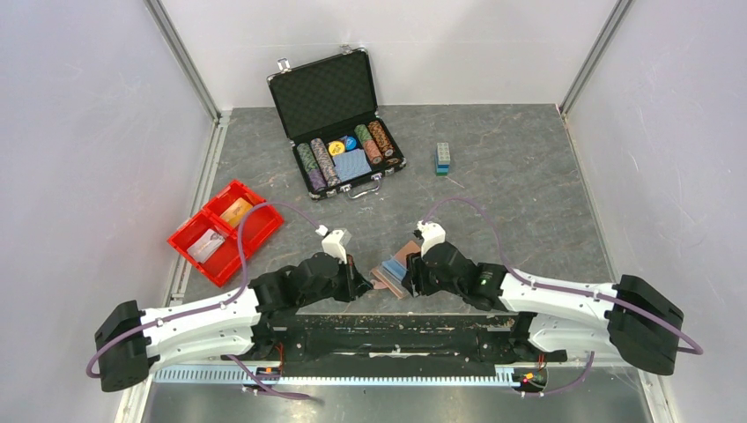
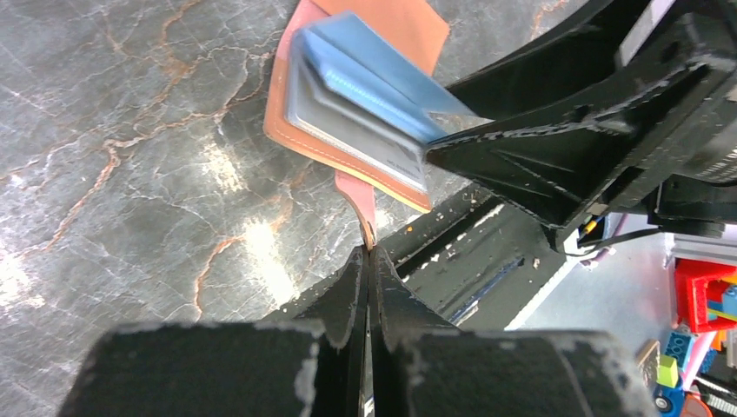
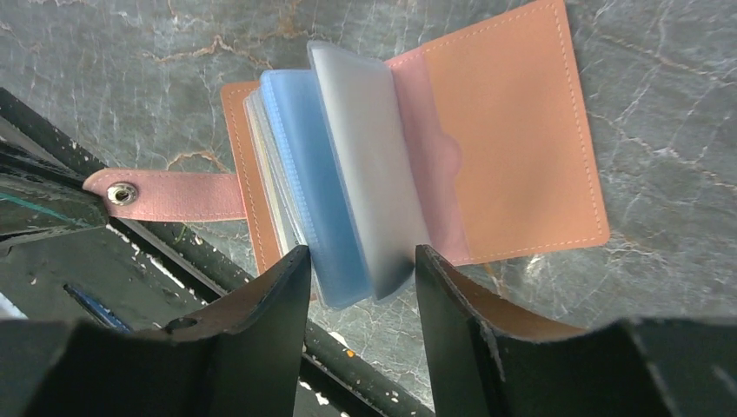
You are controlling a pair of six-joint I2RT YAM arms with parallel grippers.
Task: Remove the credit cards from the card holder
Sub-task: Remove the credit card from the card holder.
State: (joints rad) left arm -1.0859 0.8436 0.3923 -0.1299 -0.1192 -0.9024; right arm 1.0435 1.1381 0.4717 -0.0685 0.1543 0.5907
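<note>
Left fingers point(image 2: 346, 300): pressed together on the tip of the closing tab point(image 2: 362, 195), so the left gripper point(image 2: 368, 254) pinches that strap above the table point(image 1: 528, 194)
Right fingers point(image 3: 271, 300): apart, one on each side of the near edge of the fanned sleeves point(image 3: 348, 174) – whether the pads touch the plastic cannot be told
Right gripper point(image 3: 361, 256): facing the left one, with the wallet between them
Card holder point(image 3: 513, 139): lying open on the grey marbled table, close to the arm bases; brown leather, pale stitching round the edge, a pinker inner face
Tab: pulled out flat from the holder's edge towards the left gripper, with a round metal snap point(image 3: 122, 193) near its end
Sleeves: clear and light-blue pockets standing up from the spine like pages
Credit cards point(image 3: 274, 200): inside the sleeves, showing mostly as thin pale edges – one yellowish edge sits at the bottom of the stack in the left wrist view
Writing: a grey card face carries small print, too blurred to read
Poker-chip case point(image 1: 339, 123): black, lid up, at the far side of the table, with rows of chips and a blue deck inside
Red bin point(image 1: 226, 231): on the left, three compartments, well apart from the holder
Toy bricks point(image 1: 442, 159): a small stack to the right of the case
</note>
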